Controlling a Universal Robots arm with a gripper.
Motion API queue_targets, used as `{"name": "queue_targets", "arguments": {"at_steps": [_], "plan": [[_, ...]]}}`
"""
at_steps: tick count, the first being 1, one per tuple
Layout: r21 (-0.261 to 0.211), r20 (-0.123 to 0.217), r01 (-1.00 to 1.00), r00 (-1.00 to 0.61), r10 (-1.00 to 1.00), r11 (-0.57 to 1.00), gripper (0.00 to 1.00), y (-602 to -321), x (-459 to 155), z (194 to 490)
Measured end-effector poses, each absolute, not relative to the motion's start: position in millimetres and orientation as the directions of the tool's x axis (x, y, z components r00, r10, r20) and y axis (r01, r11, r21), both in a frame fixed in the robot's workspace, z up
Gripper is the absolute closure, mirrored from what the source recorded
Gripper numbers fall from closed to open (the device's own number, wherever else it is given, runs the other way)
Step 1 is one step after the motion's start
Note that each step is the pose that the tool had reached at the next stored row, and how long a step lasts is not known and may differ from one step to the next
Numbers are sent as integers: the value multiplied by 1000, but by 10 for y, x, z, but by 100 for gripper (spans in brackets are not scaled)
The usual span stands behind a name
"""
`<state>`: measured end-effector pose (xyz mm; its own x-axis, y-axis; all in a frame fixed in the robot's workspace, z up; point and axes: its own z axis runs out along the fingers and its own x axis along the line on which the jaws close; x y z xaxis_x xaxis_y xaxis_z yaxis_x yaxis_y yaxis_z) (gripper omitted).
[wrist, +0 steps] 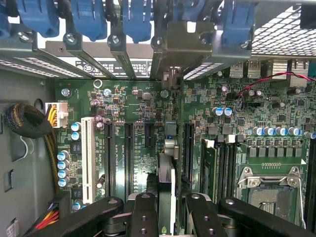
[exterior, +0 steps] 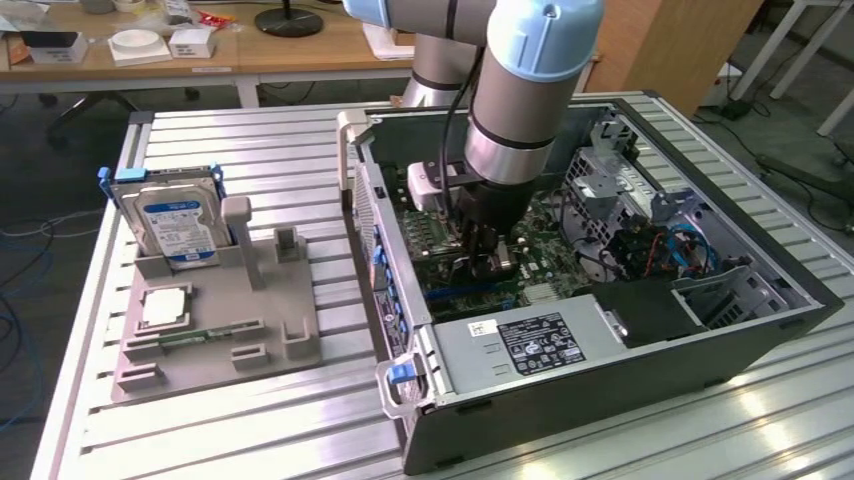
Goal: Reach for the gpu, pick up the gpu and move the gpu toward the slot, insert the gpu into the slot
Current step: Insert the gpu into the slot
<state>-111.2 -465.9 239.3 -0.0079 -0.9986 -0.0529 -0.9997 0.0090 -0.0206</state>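
My gripper is down inside the open computer case, over the green motherboard. In the wrist view the gripper is shut on the gpu. The gpu shows edge-on as a thin dark card between the black fingers. Its silver bracket stands against the case's rear openings. The card runs between two long black slots and covers the slot beneath it. I cannot tell whether its edge is seated.
A white connector and the metal-framed processor socket flank the black slots. Blue clips line the rear wall. The power supply sits at a rear corner of the case. Outside, a hard drive stands in a grey holder.
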Motion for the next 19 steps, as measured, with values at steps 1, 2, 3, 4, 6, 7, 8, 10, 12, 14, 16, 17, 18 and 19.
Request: {"name": "queue_targets", "arguments": {"at_steps": [1, 2, 3, 4, 6, 7, 8, 10, 12, 14, 16, 17, 18, 19], "plan": [[-21, -53, -1000, -8, -999, 9, 73, -4659, -1112, 2393], [-21, -53, -1000, -8, -999, 9, 73, -4659, -1112, 2393], [-21, -53, -1000, -8, -999, 9, 73, -4659, -1112, 2393], [-21, -53, -1000, -8, -999, 9, 73, -4659, -1112, 2393], [-21, -53, -1000, -8, -999, 9, 73, -4660, -1112, 2393], [-21, -53, -1000, -8, -999, 9, 73, -4659, -1112, 2393], [-21, -53, -1000, -8, -999, 9, 73, -4659, -1112, 2393], [-21, -53, -1000, -8, -999, 9, 73, -4659, -1112, 2393], [-21, -53, -1000, -8, -999, 9, 73, -4659, -1112, 2393], [-21, -53, -1000, -8, -999, 9, 73, -4659, -1112, 2393], [-21, -53, -1000, -8, -999, 9, 73, -4658, -1111, 2393], [-21, -53, -1000, -8, -999, 9, 73, -4657, -1111, 2393], [-21, -53, -1000, -8, -999, 9, 73, -4656, -1112, 2393], [-21, -53, -1000, -8, -999, 9, 73, -4654, -1112, 2394]]}}
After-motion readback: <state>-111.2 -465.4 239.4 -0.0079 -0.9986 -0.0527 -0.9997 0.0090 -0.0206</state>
